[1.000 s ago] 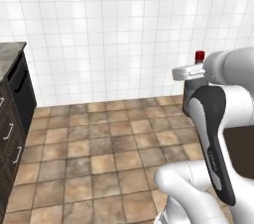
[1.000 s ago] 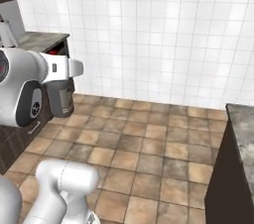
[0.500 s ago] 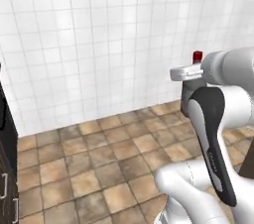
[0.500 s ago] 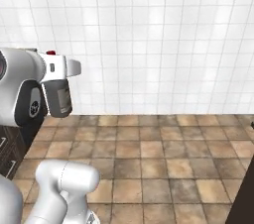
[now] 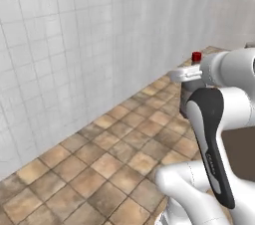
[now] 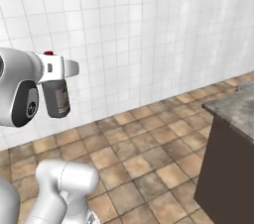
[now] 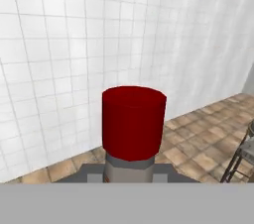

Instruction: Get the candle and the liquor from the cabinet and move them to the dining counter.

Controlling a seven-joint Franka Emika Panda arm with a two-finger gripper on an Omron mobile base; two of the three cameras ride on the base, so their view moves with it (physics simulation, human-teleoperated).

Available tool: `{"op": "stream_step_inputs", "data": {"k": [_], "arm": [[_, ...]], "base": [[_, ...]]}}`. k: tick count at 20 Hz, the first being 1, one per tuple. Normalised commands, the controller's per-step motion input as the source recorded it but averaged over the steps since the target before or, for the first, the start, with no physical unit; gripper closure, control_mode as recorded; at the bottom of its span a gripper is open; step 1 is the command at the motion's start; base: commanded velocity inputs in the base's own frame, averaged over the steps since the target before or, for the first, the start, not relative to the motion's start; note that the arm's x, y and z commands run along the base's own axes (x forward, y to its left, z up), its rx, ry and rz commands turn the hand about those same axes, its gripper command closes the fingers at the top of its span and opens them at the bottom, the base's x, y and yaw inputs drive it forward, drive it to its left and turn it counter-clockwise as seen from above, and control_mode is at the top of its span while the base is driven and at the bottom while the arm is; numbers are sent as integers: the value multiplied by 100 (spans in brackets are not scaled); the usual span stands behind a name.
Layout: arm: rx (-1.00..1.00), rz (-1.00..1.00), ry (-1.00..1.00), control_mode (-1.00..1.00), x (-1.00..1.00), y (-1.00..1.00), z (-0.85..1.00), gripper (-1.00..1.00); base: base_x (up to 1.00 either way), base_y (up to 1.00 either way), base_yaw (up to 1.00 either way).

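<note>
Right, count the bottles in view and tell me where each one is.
1. The small dark grey glass bottle with a red cap hangs in the arm's jaws above the tiled floor. Others may be out of frame.

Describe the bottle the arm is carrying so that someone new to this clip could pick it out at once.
Start at the white tiled wall above the brown tile floor, then find the white arm in front of it. At the arm's end the gripper is closed on the liquor, a small dark grey bottle hanging upright above the floor. Its red cap sets it apart.
</note>
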Motion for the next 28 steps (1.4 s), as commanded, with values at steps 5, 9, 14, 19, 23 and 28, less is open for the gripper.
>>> {"op": "stream_step_inputs", "data": {"k": [5,9,14,19,23,28], "arm": [[0,0,0,100,0,0,0,100],[0,0,0,100,0,0,0,100],[0,0,0,100,0,0,0,100],[0,0,0,100,0,0,0,100],[0,0,0,100,0,0,0,100],[0,0,0,100,0,0,0,100]], "base": [[79,63,-69],[99,89,-62],[99,90,-63],[74,76,-73],[57,69,-78],[55,71,-78]]}}
